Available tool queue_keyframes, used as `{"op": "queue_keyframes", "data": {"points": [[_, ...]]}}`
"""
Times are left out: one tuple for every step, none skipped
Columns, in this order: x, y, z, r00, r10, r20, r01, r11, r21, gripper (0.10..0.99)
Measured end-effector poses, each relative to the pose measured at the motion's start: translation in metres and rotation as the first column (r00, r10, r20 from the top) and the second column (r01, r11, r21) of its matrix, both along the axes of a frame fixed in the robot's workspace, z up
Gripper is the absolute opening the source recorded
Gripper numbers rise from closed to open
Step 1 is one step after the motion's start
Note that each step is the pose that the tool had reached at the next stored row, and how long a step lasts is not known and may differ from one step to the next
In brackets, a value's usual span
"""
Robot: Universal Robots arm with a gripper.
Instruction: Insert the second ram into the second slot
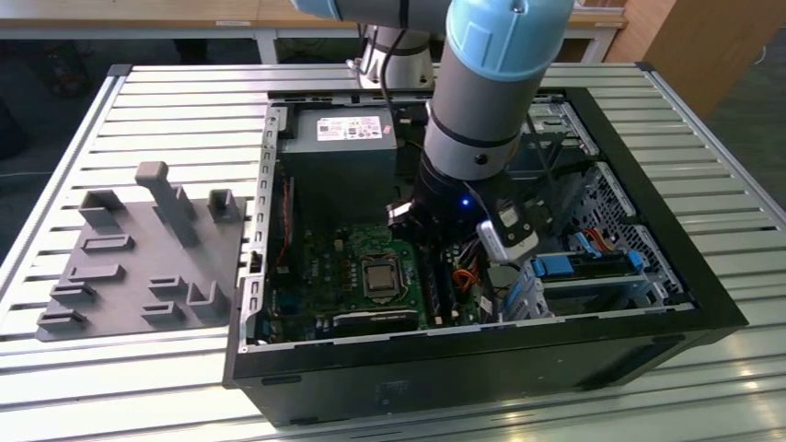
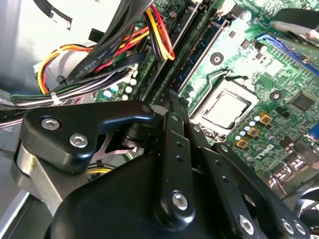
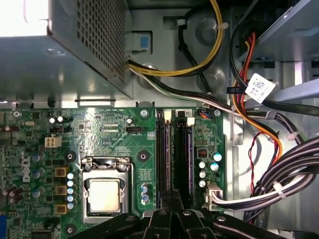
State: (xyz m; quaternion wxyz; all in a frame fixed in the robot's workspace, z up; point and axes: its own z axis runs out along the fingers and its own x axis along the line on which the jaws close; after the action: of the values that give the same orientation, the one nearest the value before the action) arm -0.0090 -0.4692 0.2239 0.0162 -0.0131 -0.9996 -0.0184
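Insertion looks under way: the black gripper's (image 3: 172, 209) jaws, drawn close together, seem to pinch the thin blue circuit-board ram stick (image 3: 183, 154) standing along its slot on the green motherboard (image 3: 114, 129), which I judge calls for a square, even downward press.

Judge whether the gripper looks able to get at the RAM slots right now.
Probably yes: the gripper sits directly over the RAM slots, inside the open case, with the cables off to one side.

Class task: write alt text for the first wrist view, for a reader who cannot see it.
The robot's black hand hangs low over the memory slots of a green motherboard inside an open computer case. A silver processor sits beside the slots, with a grey power supply and bundled cables around.
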Motion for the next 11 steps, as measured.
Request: {"op": "queue_keyframes", "data": {"points": [[0.0000, 0.0000, -0.0012, 1.0000, 0.000, 0.0000, 0.000, 1.0000, 0.000, 0.102], [-0.0001, 0.0000, -0.0019, 1.0000, 0.000, 0.0000, 0.000, 1.0000, 0.000, 0.102], [0.0000, 0.0000, -0.0027, 1.0000, 0.000, 0.0000, 0.000, 1.0000, 0.000, 0.102], [-0.0001, -0.0001, -0.0035, 1.0000, 0.000, -0.0001, 0.000, 1.0000, 0.000, 0.102], [-0.0001, -0.0001, -0.0044, 1.0000, 0.000, -0.0003, 0.000, 1.0000, -0.001, 0.102], [-0.0001, -0.0002, -0.0057, 1.0000, 0.000, -0.0005, 0.000, 1.0000, -0.001, 0.102], [-0.0001, -0.0001, -0.0074, 1.0000, 0.000, -0.0004, 0.000, 1.0000, -0.001, 0.102], [-0.0001, -0.0002, -0.0089, 1.0000, 0.000, -0.0005, 0.000, 1.0000, -0.001, 0.102], [-0.0001, -0.0002, -0.0102, 1.0000, 0.000, -0.0006, 0.000, 1.0000, -0.002, 0.102], [0.0000, 0.0000, -0.0103, 1.0000, 0.000, -0.0007, 0.000, 1.0000, -0.003, 0.102], [-0.0002, -0.0003, -0.0100, 1.0000, 0.000, -0.0009, 0.000, 1.0000, -0.003, 0.102]]}}
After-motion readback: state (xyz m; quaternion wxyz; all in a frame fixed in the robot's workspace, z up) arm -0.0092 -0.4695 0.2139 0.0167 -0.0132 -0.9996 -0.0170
